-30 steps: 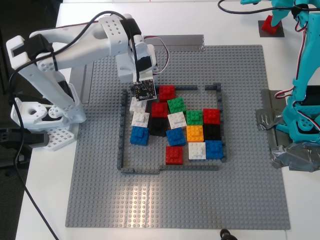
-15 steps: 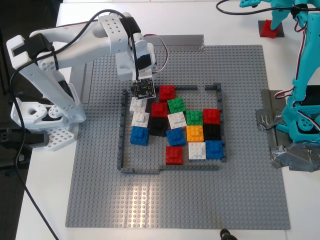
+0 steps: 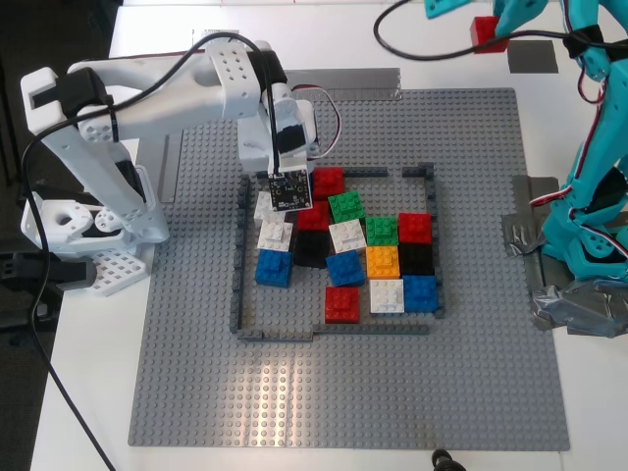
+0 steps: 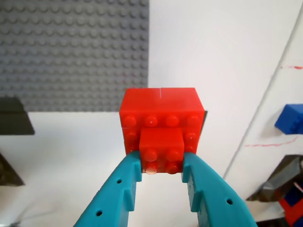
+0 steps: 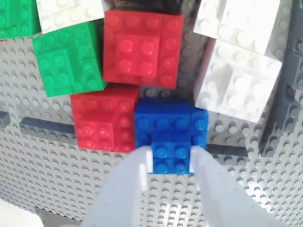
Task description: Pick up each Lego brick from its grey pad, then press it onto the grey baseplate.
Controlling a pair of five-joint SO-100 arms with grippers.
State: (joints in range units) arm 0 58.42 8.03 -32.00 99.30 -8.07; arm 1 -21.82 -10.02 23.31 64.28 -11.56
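My first pincer (image 4: 163, 172) gripped the red brick (image 3: 485, 30), lifted clear of its pad (image 3: 533, 56), exterior view's upper right. My second pincer (image 5: 171, 163) clamped the blue brick (image 5: 171, 130) over the baseplate (image 3: 471, 392) for pressing.

One arm is white (image 3: 147, 88) with perforated shells (black cables trailing), the other teal (image 3: 589, 196).
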